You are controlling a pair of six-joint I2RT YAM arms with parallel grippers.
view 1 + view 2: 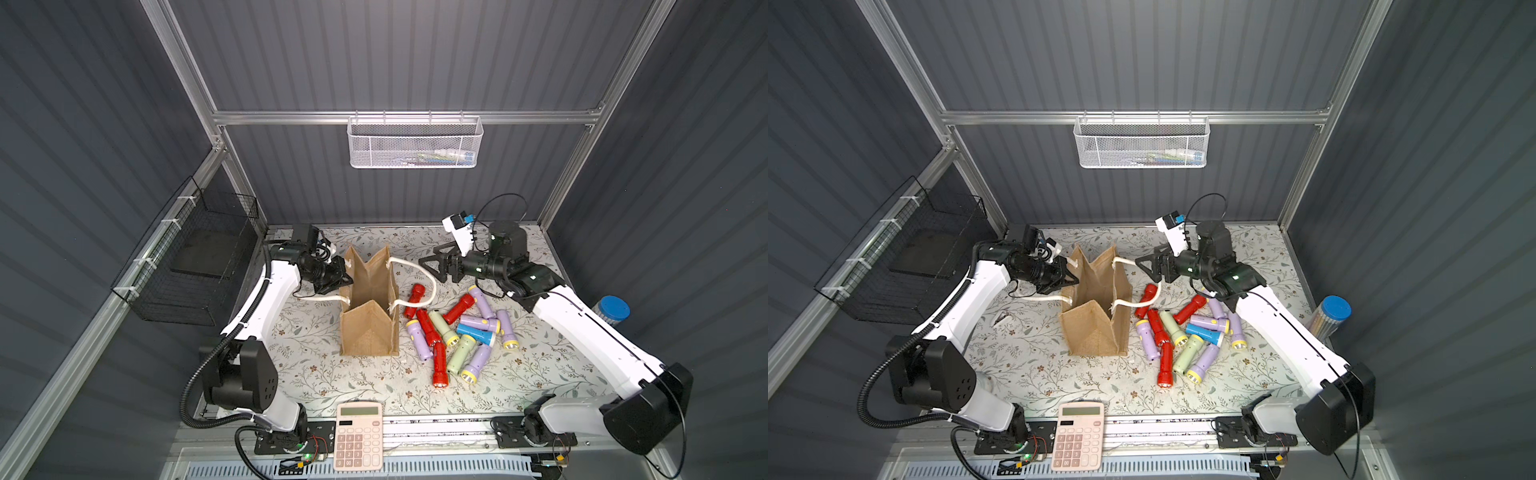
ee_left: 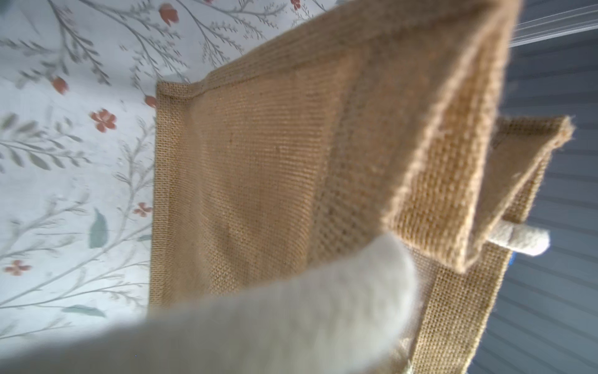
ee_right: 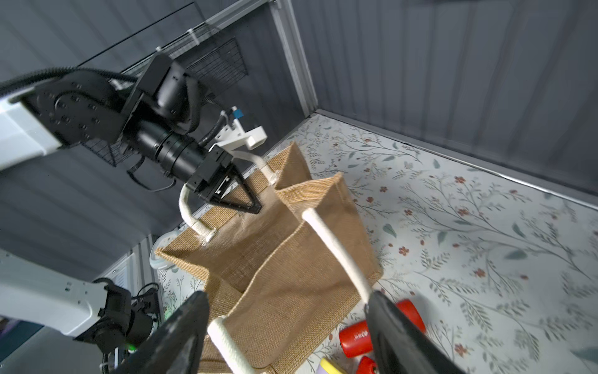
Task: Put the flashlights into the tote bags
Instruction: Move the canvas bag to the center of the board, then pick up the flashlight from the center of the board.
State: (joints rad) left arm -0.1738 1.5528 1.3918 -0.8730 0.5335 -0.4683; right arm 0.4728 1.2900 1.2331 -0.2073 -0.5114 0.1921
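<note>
Flashlights (image 1: 473, 333) lie heaped just beside the upright tote bag (image 1: 368, 332)

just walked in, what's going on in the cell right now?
The left gripper is shut on the rim of the jute tote bag, which stands upright with its mouth open on the floral table. The right gripper is open and empty, hovering by the rope handle on the bag's flashlight side. The flashlights lie in a heap on the table beside the bag. None can be seen inside it.
</note>
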